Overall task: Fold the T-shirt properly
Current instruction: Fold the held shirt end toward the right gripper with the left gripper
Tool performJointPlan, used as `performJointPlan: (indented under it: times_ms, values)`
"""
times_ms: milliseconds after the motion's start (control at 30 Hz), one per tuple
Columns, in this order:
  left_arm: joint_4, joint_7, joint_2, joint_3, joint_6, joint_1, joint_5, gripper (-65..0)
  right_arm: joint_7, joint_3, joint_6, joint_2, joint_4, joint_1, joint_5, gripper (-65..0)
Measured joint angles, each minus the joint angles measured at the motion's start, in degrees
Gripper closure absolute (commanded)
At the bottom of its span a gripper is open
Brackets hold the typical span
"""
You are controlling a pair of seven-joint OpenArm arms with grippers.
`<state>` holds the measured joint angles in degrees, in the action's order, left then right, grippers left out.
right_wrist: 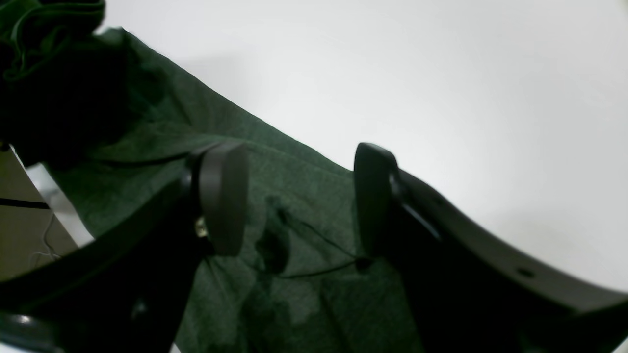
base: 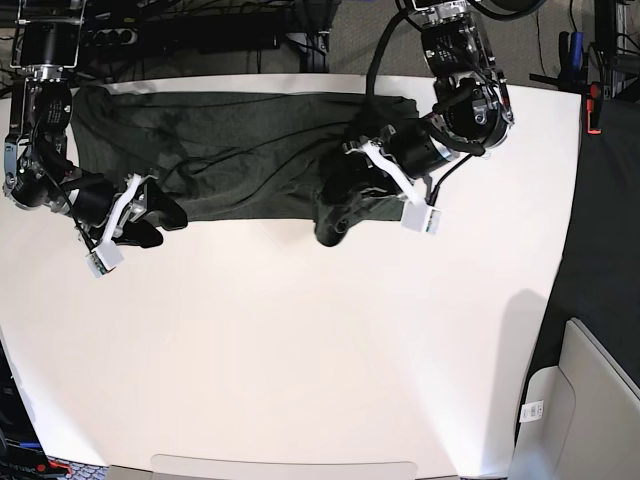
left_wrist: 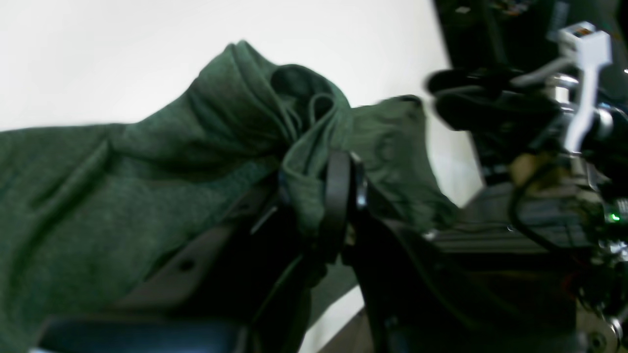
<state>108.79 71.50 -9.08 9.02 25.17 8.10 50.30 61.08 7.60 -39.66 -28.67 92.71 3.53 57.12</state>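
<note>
While the right hand (base: pixel 165 215) hovers open-jawed at the near edge of the T-shirt (base: pixel 230 150), spread along the far side of the white tabletop (base: pixel 300 350), the left hand (base: pixel 345 205) pinches a bunched fold.

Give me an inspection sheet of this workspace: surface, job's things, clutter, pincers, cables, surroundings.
Surface: white table, bare in front of the shirt.
Job's things: dark green shirt spread along the far edge, one end bunched and lifted.
Clutter: nothing seen.
Pincers: left pincer shut on a gathered fold of the shirt; right pincer open over the shirt's near edge, holding nothing.
Cables: black cables run along the left arm; more behind the table.
Surroundings: dark floor; a pale box beside the table; a power strip behind it.
</note>
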Motion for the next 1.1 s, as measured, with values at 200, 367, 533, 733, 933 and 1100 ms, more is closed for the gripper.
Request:
performJointPlan:
  times_ms: [200, 367, 533, 733, 933, 1100]
  values:
    - [-0.2, -0.1, 0.3, -2.8, 0.0, -0.7, -0.4, -3.1, 0.0, 0.0, 0.0, 0.4, 0.0, 0.2, 0.0, -34.4]
    - [-1.1, -0.1, 0.4, -2.7, -0.1, -0.6, -0.3, -3.1, 0.0, 0.0, 0.0, 0.3, 0.0, 0.2, 0.0, -34.4]
    - [-1.2, 0.3, 0.4, -5.7, 0.0, -1.3, -0.2, -3.2, 0.0, 0.0, 0.0, 0.3, 0.0, 0.3, 0.0, -34.4]
    - [-3.1, 0.3, 0.4, -10.2, -0.1, -1.6, -0.3, -3.2, 0.0, 0.0, 0.0, 0.5, 0.0, 0.3, 0.2, -34.4]
    - [-6.8, 0.2, 0.4, -11.3, -0.1, -3.5, -0.4, -3.2, 0.0, 0.0, 0.0, 0.4, 0.0, 0.3, 0.2, -34.4]
    - [-7.0, 0.3, 0.5, -11.3, 0.0, -4.0, -0.6, -10.4, 0.0, 0.0, 0.0, 0.6, 0.0, 0.3, 0.2, -34.4]
